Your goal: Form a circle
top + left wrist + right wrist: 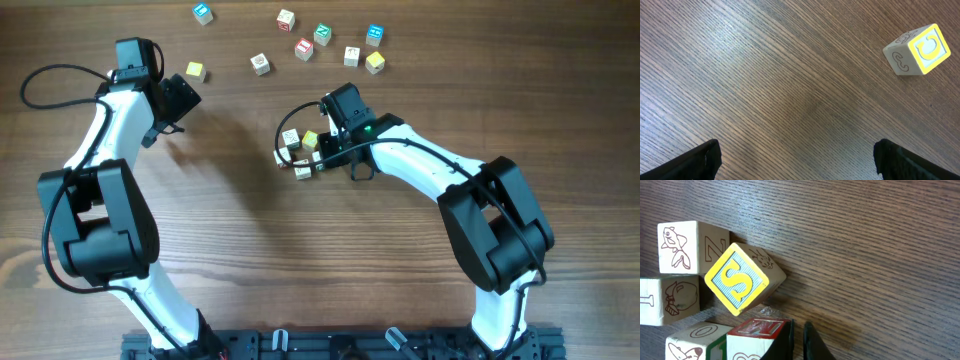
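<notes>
Circle point(301, 152) point(737, 282): tight cube cluster near worktop point(230, 230) centre. Right pincer point(322, 156) point(799, 336) at its 3 o'clock edge, fingers almost together, gripping nothing. Left pincer point(182, 100) point(797, 160) spread wide, empty. Yellow cube point(195, 71) point(917, 50) at its 1 o'clock.

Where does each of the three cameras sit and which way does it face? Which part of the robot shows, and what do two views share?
Overhead: above the table, facing straight down; both whole arms show, with left gripper and right gripper.
Left wrist: on the left arm, facing down at bare wood; its fingertips show wide apart at the bottom corners.
Right wrist: on the right arm, facing down at the cube cluster; its fingertips show nearly together.
Shared: yellow C cube in left wrist and overhead.
</notes>
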{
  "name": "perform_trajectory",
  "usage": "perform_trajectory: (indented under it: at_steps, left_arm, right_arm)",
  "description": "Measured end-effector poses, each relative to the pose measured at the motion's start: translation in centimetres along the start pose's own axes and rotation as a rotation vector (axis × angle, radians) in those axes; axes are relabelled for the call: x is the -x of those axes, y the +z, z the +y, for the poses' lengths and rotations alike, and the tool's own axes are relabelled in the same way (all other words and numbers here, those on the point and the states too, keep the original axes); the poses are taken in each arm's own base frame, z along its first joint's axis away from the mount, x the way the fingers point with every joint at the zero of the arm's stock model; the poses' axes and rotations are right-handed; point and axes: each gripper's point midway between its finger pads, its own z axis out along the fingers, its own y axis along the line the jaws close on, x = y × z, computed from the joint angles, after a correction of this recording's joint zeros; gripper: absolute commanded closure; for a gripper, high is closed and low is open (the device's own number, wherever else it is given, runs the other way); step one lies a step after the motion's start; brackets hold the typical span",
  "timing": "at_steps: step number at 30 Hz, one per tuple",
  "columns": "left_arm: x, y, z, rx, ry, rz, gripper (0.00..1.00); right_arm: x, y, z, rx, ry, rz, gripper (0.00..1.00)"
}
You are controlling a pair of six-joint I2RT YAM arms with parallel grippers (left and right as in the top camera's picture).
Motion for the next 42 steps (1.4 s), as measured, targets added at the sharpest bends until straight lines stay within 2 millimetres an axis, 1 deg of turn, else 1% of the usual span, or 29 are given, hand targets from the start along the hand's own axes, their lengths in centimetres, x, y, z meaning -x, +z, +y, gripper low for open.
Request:
perform_trajectory:
  at_steps: [6,9,11,12,14,16,18,20,22,25,28,32,38,42]
  left_arm:
    - [0.0,0.0,0.0,0.000,0.000,0.000,0.00]
    - [0.0,0.0,0.0,0.000,0.000,0.000,0.00]
    - [0.0,0.0,0.0,0.000,0.000,0.000,0.00]
    - [0.0,0.0,0.0,0.000,0.000,0.000,0.00]
    - [0.0,0.0,0.0,0.000,0.000,0.000,0.00]
    - [0.0,0.0,0.0,0.000,0.000,0.000,0.00]
    - [0.0,0.0,0.0,0.000,0.000,0.000,0.00]
    - [0.0,0.0,0.0,0.000,0.000,0.000,0.00]
    - [0.0,0.0,0.0,0.000,0.000,0.000,0.00]
    - [0.0,0.0,0.0,0.000,0.000,0.000,0.00]
    - [0.0,0.0,0.0,0.000,0.000,0.000,0.00]
    - [0.0,0.0,0.0,0.000,0.000,0.000,0.00]
    - [0.0,0.0,0.0,0.000,0.000,0.000,0.00]
    - [0.0,0.0,0.0,0.000,0.000,0.000,0.00]
  right_arm:
    - [0.1,0.0,-0.2,0.001,-0.017,-0.002,0.88]
    - [0.0,-0.2,-1.6,-0.016,0.017,0.014,0.88]
    - [-0.6,-0.6,-2.9,-0.034,0.068,0.047,0.89]
    - [-0.9,-0.8,-3.3,-0.032,0.093,0.066,0.89]
    - [-2.0,-1.2,-2.8,0.007,0.124,0.121,0.92]
    - [-3.9,-1.6,-1.7,0.062,0.141,0.203,0.92]
    - [-5.6,-2.0,-0.9,0.087,0.152,0.277,0.92]
    - [-6.2,-2.1,-0.3,0.101,0.150,0.302,0.92]
    - [-6.2,-2.1,0.3,0.119,0.143,0.300,0.92]
    - [-5.3,-1.8,0.9,0.139,0.133,0.264,0.92]
    - [-4.5,-1.7,1.1,0.150,0.129,0.227,0.92]
    - [-3.8,-1.5,1.2,0.155,0.126,0.201,0.92]
    - [-3.2,-1.3,0.2,0.092,0.132,0.167,0.91]
    - [-2.9,-1.2,0.0,0.079,0.135,0.151,0.91]
